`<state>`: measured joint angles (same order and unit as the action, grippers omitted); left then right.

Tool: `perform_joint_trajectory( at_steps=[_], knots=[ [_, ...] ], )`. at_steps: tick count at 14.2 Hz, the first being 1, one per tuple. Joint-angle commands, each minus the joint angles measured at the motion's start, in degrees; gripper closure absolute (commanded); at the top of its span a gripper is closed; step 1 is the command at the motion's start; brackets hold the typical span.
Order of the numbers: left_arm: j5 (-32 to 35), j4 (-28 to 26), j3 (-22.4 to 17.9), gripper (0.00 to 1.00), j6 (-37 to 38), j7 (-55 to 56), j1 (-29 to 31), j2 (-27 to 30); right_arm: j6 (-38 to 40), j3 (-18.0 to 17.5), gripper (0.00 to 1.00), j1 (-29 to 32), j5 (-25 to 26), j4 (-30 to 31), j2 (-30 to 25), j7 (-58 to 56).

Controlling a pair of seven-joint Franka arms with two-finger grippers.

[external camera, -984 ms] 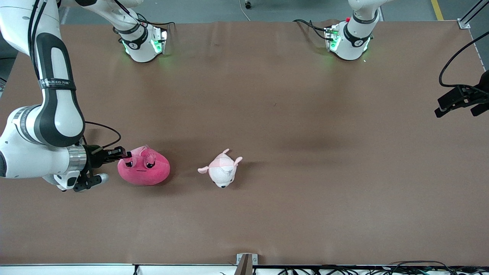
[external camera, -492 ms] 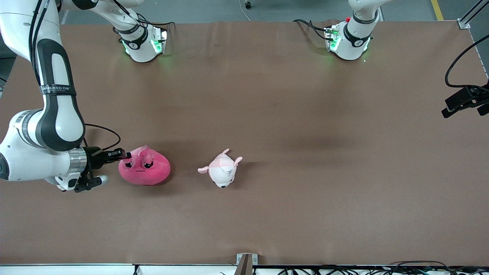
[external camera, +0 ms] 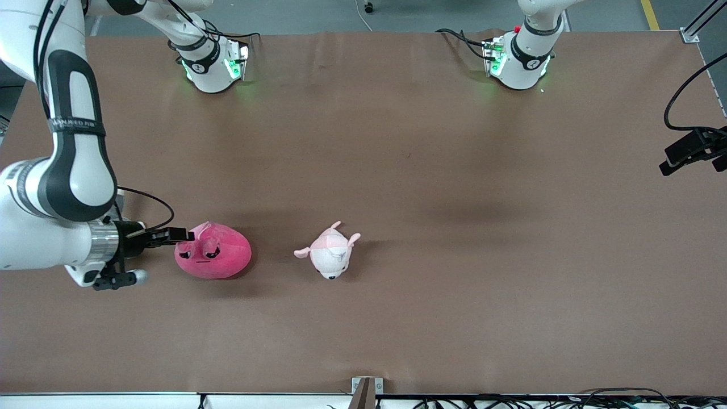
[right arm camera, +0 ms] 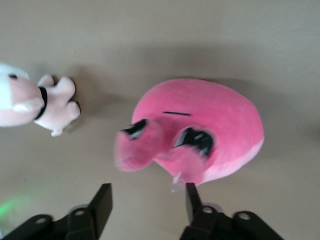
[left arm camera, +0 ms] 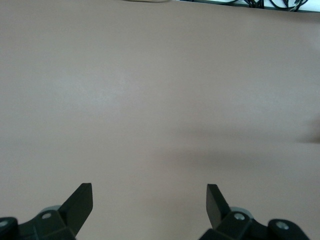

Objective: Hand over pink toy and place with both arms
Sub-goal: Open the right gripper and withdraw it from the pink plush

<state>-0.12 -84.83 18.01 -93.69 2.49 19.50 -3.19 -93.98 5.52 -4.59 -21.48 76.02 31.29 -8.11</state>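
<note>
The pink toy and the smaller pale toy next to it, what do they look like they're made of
The pink toy looks like soft plush: matte, fuzzy hot-pink fabric, and its ears fold limply in the right wrist view. The eyes look like dark stitched or printed patches; I cannot tell which. The smaller pale pink-and-white toy also seems plush, with a matte nap and floppy limbs. Both are probably stuffed, judging by their rounded shapes.

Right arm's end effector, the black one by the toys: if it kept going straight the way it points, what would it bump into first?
Most likely the round hot-pink plush blob. The right end effector points straight at it, open fingers just short of it in the right wrist view. The pale pink-and-white plush animal lies farther along, though depth is uncertain.
</note>
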Motion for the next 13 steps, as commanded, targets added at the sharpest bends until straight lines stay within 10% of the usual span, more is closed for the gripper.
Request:
perform_joint_trajectory(
  at_steps=[1,7,13],
  knots=[
    [0.8,-0.2,-4.3,0.0,-0.2,0.3,-5.0,0.4,1.0,-0.7,0.0,-1.6,7.6,0.7,-7.9,7.3],
    [0.8,-0.1,-17.0,0.0,-0.2,0.3,-18.5,0.6,4.2,-0.5,0.0,-1.7,20.4,-0.3,-16.6,8.8],
    [0.6,0.1,-17.6,0.0,-0.2,0.3,-19.5,0.6,8.4,-0.4,0.0,-1.2,21.3,-0.2,-23.4,8.1]
  ],
)
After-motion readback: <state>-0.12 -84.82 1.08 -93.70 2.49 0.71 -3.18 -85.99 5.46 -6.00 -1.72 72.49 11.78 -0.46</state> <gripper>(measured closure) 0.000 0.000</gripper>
